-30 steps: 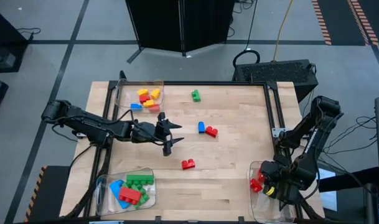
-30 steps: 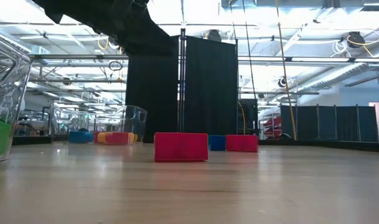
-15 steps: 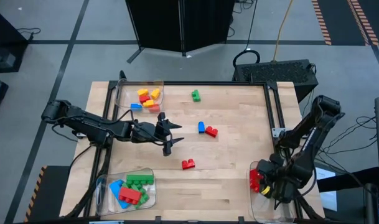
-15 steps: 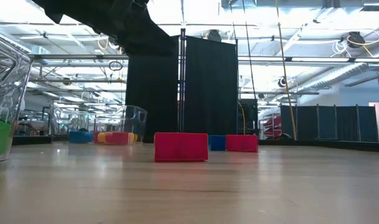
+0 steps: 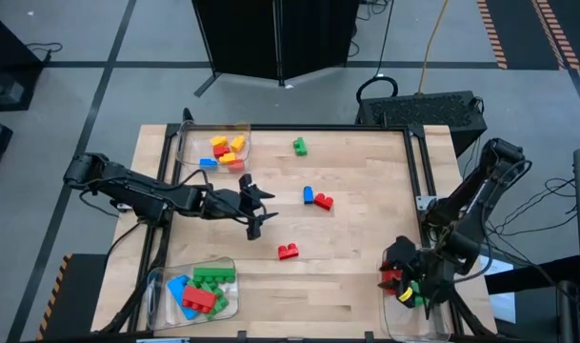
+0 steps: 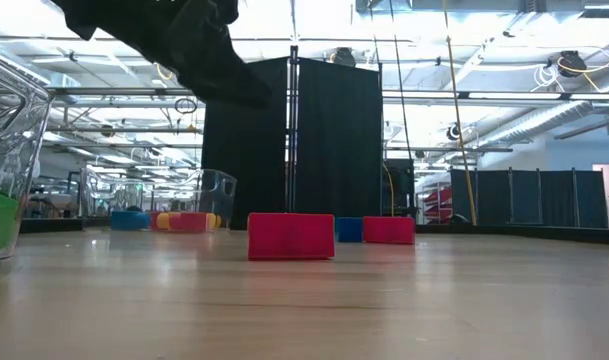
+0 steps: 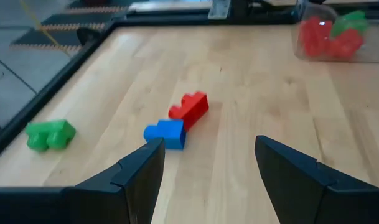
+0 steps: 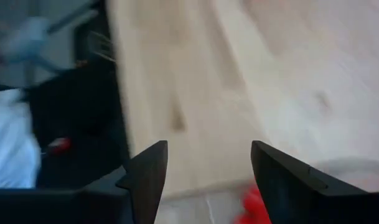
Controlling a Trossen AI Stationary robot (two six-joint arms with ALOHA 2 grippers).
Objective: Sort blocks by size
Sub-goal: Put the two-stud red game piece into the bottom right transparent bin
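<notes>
Reaching out over the middle of the wooden table (image 5: pixel 366 191), the left gripper (image 5: pixel 255 202) hangs with its fingers spread wide and nothing between them. Its wrist view looks past those fingers at a blue brick (image 7: pixel 165 134) and a red brick (image 7: pixel 190 107) that touch each other, with a green brick (image 7: pixel 50 134) well apart near the table's edge. From above, the blue and red pair sits near the table's centre, the green one lies toward the far edge, and another red brick (image 5: pixel 289 252) lies alone nearer the front.

Over the clear tray at the front right corner (image 5: pixel 394 319), the right gripper (image 5: pixel 407 278) stands with its fingers parted and empty; red bricks (image 5: pixel 391 280) lie in that tray beneath it.

Two more clear trays hold sorted pieces. One at the far left corner (image 5: pixel 187 143) contains small yellow, orange, red and blue bricks (image 5: pixel 226 151). One at the front left corner (image 5: pixel 156 286) contains longer green, blue and red bricks (image 5: pixel 204 289).
</notes>
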